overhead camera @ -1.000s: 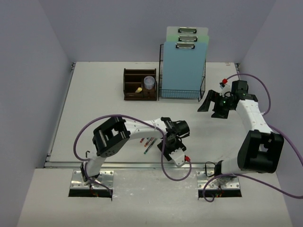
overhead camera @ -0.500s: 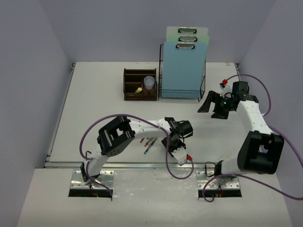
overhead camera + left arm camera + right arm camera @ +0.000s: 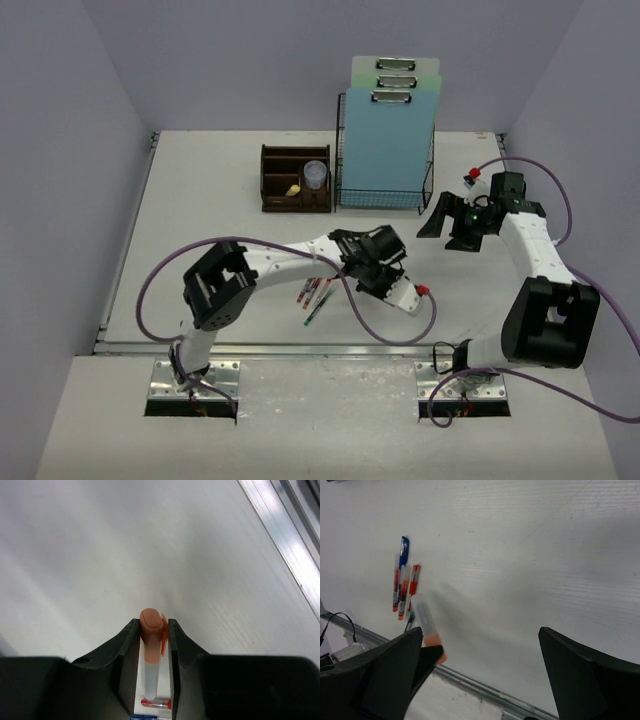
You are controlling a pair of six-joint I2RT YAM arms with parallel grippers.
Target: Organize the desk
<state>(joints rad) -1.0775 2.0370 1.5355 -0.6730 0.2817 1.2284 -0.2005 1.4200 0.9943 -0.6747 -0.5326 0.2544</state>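
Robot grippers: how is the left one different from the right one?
The left gripper is closed on a clear pen with an orange cap; the right gripper is wide open and holds nothing. The left gripper is over the middle of the white desk, while the right gripper is near the black wire-mesh rack. Both are black and two-fingered.

Plain white desk [image 3: 200,220], dark-brown organizer [image 3: 281,180] and black wire rack [image 3: 340,160] of pale blue clipboards [image 3: 390,150] by its far edge, red, orange and blue-capped pens [image 3: 315,297] near its front edge, orange-capped clear pen [image 3: 151,630], purple cables [image 3: 540,160].
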